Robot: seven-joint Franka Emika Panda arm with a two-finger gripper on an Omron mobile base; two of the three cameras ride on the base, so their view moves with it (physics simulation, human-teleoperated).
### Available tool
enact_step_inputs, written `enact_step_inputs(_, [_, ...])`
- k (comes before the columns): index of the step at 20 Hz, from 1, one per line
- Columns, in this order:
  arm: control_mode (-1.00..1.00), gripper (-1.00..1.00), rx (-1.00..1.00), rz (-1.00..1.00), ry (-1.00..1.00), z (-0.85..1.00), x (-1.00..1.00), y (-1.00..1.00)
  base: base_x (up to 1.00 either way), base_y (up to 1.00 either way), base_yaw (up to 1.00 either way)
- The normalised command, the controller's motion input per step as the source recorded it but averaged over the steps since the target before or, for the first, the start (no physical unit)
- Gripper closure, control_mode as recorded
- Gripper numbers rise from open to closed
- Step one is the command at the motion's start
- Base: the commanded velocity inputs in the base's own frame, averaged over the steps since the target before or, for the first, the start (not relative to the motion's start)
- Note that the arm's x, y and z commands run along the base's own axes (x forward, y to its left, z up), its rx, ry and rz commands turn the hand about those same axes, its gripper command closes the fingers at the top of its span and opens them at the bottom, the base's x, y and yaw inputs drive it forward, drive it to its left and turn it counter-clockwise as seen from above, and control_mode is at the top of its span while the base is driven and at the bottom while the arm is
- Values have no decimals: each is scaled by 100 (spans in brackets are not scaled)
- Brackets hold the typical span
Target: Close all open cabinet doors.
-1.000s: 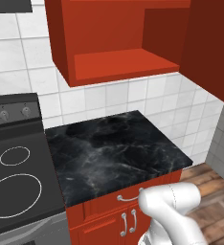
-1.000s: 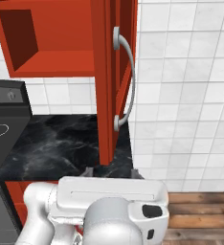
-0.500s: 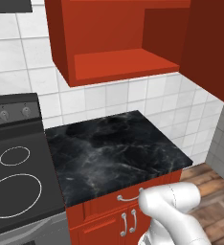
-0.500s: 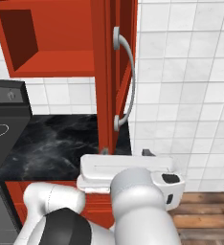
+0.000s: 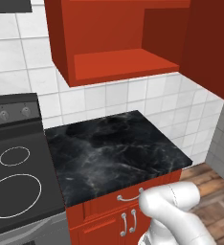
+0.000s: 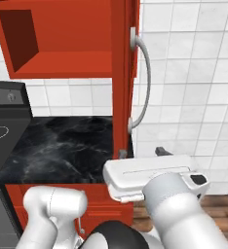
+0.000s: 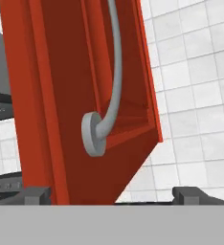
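Observation:
One tall red cabinet door (image 6: 123, 73) stands swung out from the wall cabinet, seen edge-on in the right base view, with its curved silver handle (image 6: 144, 78) facing right. The same cabinet door (image 5: 213, 48) fills the upper right of the left base view, beside the open red cabinet interior (image 5: 118, 62). In the hand view the door (image 7: 66, 95) and its handle (image 7: 111, 72) are very close. My gripper (image 7: 113, 195) is open, its fingertips (image 7: 35, 194) spread to either side of the door's lower corner. My gripper (image 6: 142, 153) sits just under the door's bottom edge.
A black marble counter (image 5: 114, 153) lies below the cabinet, with a stove (image 5: 13, 177) to its left. Red base-cabinet doors (image 5: 114, 225) with short handles sit under the counter. White tiled wall (image 6: 194, 73) runs behind and to the right.
My hand has risen and shifted right, up to the lower edge of the open door. The door itself has swung slightly to the right.

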Motion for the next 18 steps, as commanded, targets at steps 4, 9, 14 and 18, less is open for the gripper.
enact_step_inputs(4, [-100,-100,3,19,-13,0,21,-7,0,0,0])
enact_step_inputs(9, [-100,-100,1,20,-11,0,20,0,0,0,0])
enact_step_inputs(14, [-100,-100,0,19,-2,0,17,6,0,0,0])
enact_step_inputs(18, [-100,-100,0,19,0,0,18,22,0,0,0])
